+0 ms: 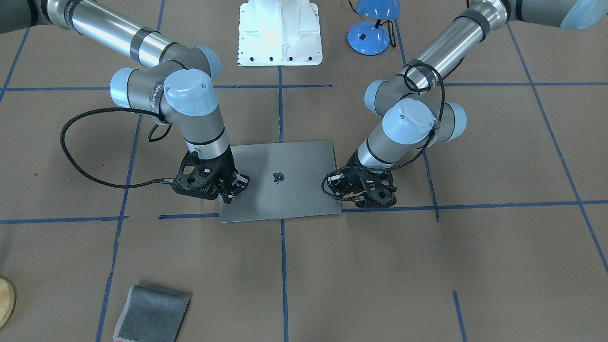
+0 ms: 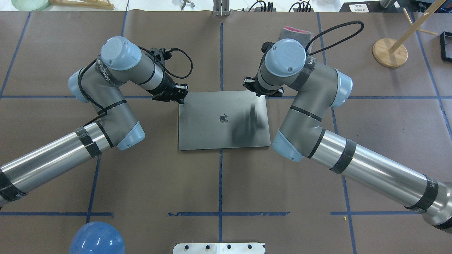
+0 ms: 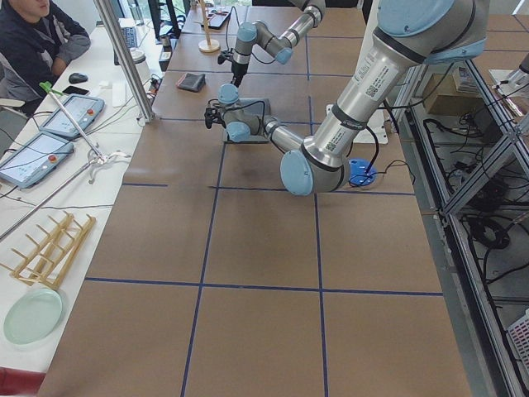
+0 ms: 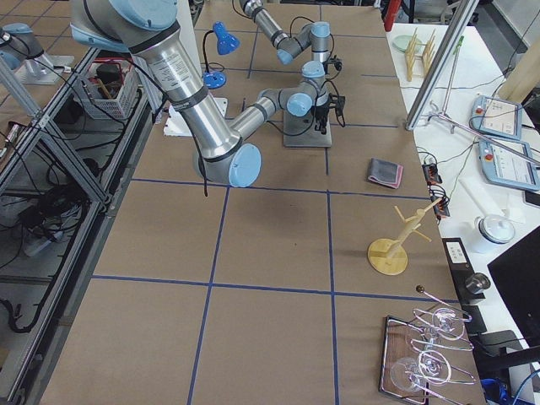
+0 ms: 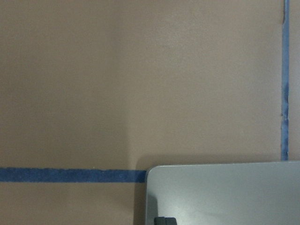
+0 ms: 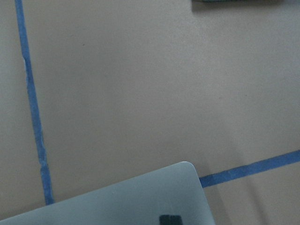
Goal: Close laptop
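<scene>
The laptop (image 1: 285, 161) lies flat with its lid down, grey lid and dark apple logo facing up; it also shows in the overhead view (image 2: 212, 130). My left gripper (image 2: 179, 94) stands over the lid's far left corner (image 5: 225, 192), with one dark fingertip (image 5: 165, 220) at the lid. My right gripper (image 2: 255, 90) stands over the far right corner (image 6: 117, 201), with its dark fingertips a little above the lid. In the front-facing view the left gripper (image 1: 349, 186) is at the laptop's right edge and the right gripper (image 1: 231, 190) at its left edge. Both look shut and hold nothing.
A grey folded cloth (image 1: 152, 313) lies beyond the laptop, partly hidden behind my right arm in the overhead view (image 2: 296, 33). A blue lamp (image 1: 373, 26) and the white robot base (image 1: 280, 33) are on my side. A wooden stand (image 2: 390, 53) is far right.
</scene>
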Motion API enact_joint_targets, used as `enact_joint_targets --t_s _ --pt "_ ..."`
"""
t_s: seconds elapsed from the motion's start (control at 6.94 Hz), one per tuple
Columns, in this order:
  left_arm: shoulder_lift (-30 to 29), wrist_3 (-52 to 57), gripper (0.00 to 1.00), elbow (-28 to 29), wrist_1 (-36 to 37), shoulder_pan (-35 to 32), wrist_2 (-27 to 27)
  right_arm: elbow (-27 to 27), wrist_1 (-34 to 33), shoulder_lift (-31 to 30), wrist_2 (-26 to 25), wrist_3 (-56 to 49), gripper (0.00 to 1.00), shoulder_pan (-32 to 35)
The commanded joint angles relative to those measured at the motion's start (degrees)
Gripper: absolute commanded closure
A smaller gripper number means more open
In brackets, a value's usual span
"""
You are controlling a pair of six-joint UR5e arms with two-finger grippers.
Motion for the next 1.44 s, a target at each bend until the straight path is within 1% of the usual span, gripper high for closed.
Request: enact_joint_targets --t_s 0.0,0.14,0.29,0.43,0.58,0.72,0.86,1.01,1.15,1.3 --pt "-0.1 -0.1 0.97 -0.1 0.3 -0.1 -0.2 0.0 0.0 0.4 1.5 -0.2 0.82 0.5" --pt "0.2 -0.2 0.07 -0.6 0.5 -0.4 -0.2 0.3 -0.3 -0.1 1.9 -0.2 0.01 0.7" --pt "1.8 0.0 0.00 -2.0 0.7 -1.0 -0.1 0.8 -0.8 -0.5 4.0 -0.4 0.00 2.5" --pt "4.5 1.0 0.00 -4.6 4.3 -2.7 -1.6 1.2 -0.8 -2.2 9.3 -1.1 0.00 5.2" --pt "5.8 5.7 0.00 -7.5 9.7 -6.5 -5.1 2.9 -0.8 -5.4 11.2 -6.0 0.00 7.5" --pt "10.0 11.7 0.00 -13.1 16.0 -9.7 -6.1 5.3 -0.9 -10.5 12.4 -13.8 0.00 10.3" --pt "13.0 20.8 0.00 -18.6 24.4 -12.5 -6.1 5.6 -0.9 -14.0 15.3 -22.2 0.00 14.3" --pt "15.5 33.6 0.00 -22.5 32.7 -17.1 -6.1 5.6 -0.8 -18.4 17.5 -31.3 0.00 18.7" --pt "21.0 46.4 0.00 -25.1 36.7 -21.0 -6.1 5.6 -0.8 -22.8 20.6 -42.2 0.00 24.0" --pt "25.1 56.6 0.00 -24.8 36.9 -26.1 -6.3 5.6 -0.9 -26.9 24.4 -52.1 0.00 30.0"
